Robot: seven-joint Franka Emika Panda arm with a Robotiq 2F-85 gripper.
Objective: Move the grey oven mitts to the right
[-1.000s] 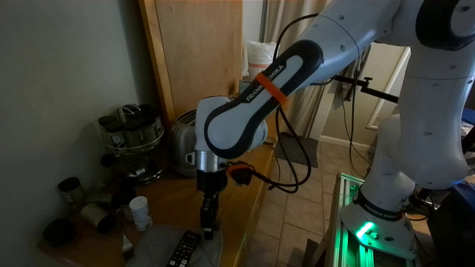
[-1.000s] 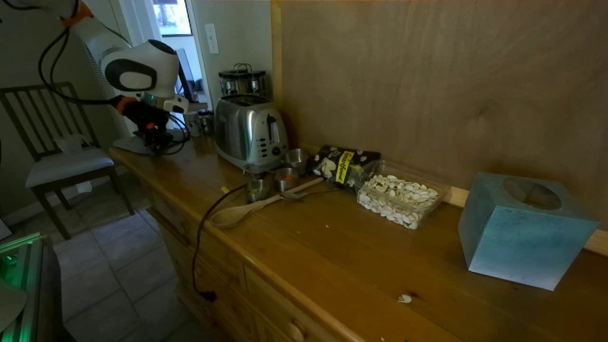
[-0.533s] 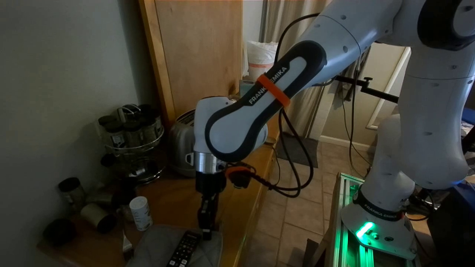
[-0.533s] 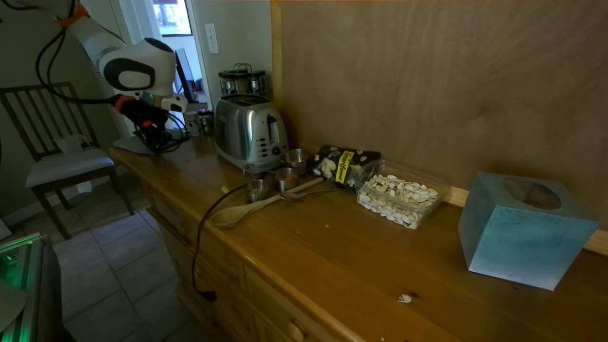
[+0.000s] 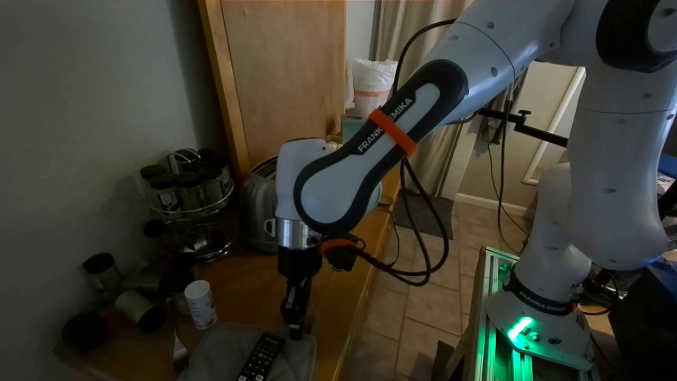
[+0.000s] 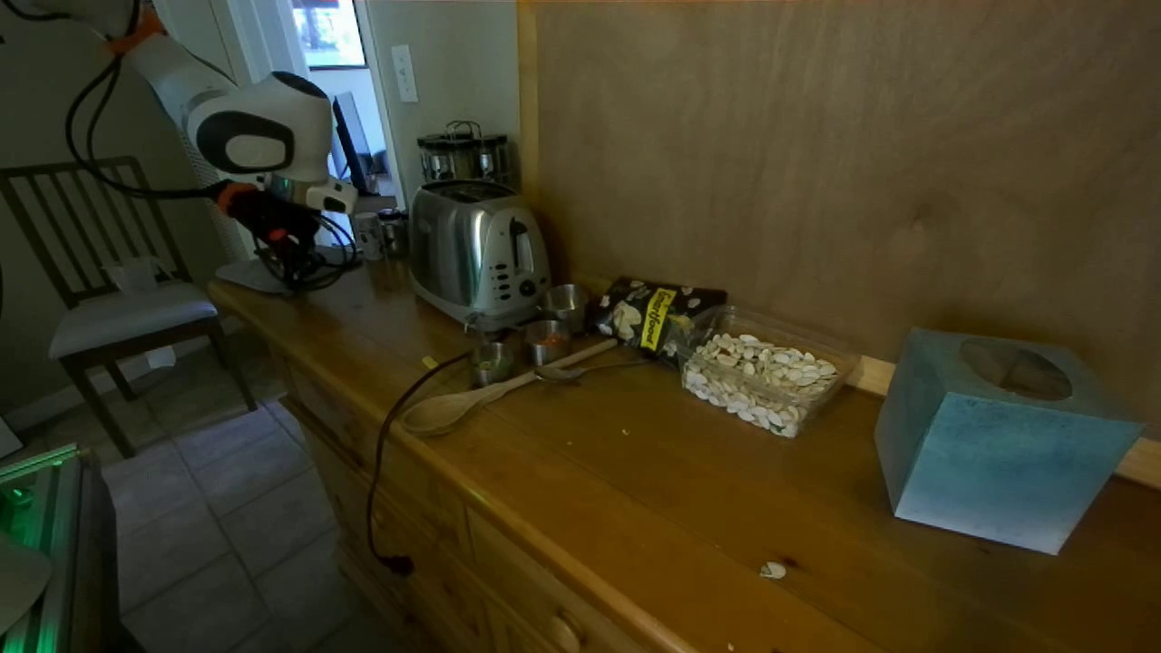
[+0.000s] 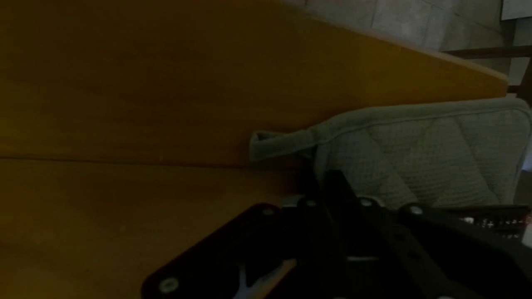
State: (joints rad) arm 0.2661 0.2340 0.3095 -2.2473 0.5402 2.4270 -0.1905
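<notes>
The grey oven mitts show as a flat quilted grey pad (image 5: 225, 344) lying at the near end of the wooden counter in an exterior view. Its edge also shows in an exterior view (image 6: 247, 275), partly behind the gripper. In the wrist view the pad (image 7: 415, 153) has a piped border and a small loop at its corner. My gripper (image 7: 321, 182) points down at the pad's edge. Its dark fingers are close together with the pad's edge pinched between them. The gripper also shows in an exterior view (image 5: 295, 334), at the pad's toaster-side edge.
A black remote (image 5: 263, 355) lies on the pad beside the gripper. A white canister (image 5: 201, 304), loose jars (image 5: 138, 309) and a spice rack (image 5: 190, 203) stand along the wall. The toaster (image 6: 476, 254) stands behind the arm. A wooden spoon (image 6: 444, 413) lies farther along.
My gripper has barely moved in either exterior view. The pad's edge and the remote have shifted very slightly toward the camera in an exterior view.
</notes>
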